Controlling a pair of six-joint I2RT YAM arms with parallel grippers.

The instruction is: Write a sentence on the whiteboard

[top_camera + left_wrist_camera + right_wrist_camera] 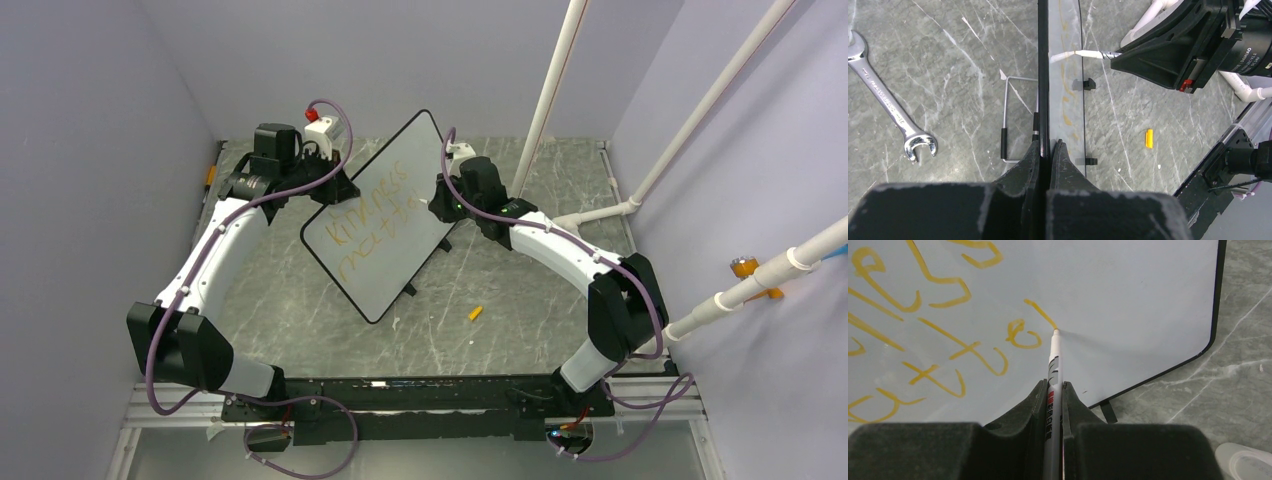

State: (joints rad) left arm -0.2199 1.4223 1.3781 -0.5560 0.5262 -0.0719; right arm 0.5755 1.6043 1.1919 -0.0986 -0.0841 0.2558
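Observation:
The whiteboard stands tilted on its wire stand in the middle of the table. Orange-yellow lettering, the sentence, runs across it in two lines. My left gripper is shut on the board's black-framed edge, seen edge-on in the left wrist view. My right gripper is shut on a slim white marker. The marker's tip touches the whiteboard at the lower end of a fresh slanted stroke, right of the lettering. In the top view the right gripper is at the board's right edge.
A yellow marker cap lies on the table in front of the board. A steel wrench lies behind the board, beside the wire stand. White pipes rise at the right. Purple walls enclose the table.

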